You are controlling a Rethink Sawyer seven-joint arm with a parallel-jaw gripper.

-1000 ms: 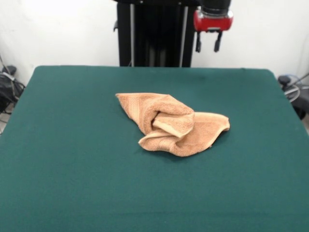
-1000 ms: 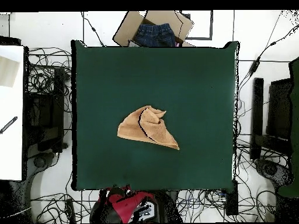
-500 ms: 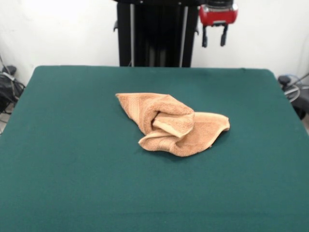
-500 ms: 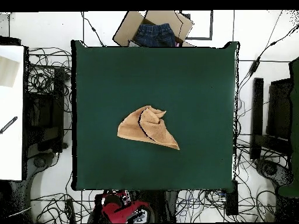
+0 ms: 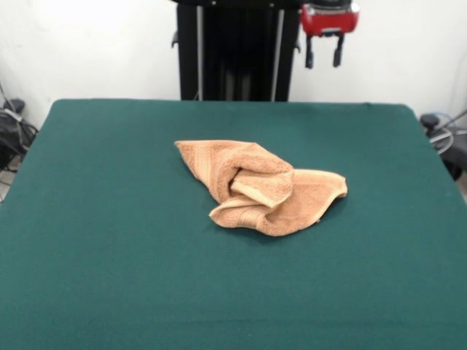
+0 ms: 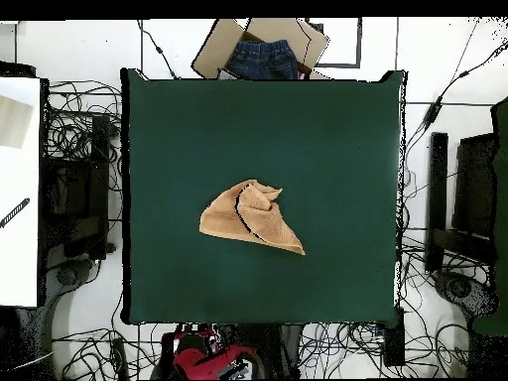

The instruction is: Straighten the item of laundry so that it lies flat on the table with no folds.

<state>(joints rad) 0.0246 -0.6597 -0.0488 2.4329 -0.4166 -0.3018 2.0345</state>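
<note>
The item of laundry (image 5: 263,186) is an orange-tan towel, crumpled near the middle of the dark green table (image 5: 109,219), with one part folded and rolled over the rest. From overhead the towel (image 6: 250,215) forms a rough triangle on the table (image 6: 327,149). My gripper (image 5: 324,61) hangs high beyond the table's far edge, well away from the towel, its two dark fingers apart and empty. In the overhead view the arm's red head (image 6: 210,359) sits just off the table's bottom edge.
A cardboard box holding blue jeans (image 6: 262,55) lies off the table's top edge in the overhead view. Cables and dark equipment (image 6: 77,189) surround the table. A white surface (image 6: 20,189) is at the left.
The gripper rose and shifted slightly right in the front view a second ago, and is still rising slightly. The towel has not moved.
</note>
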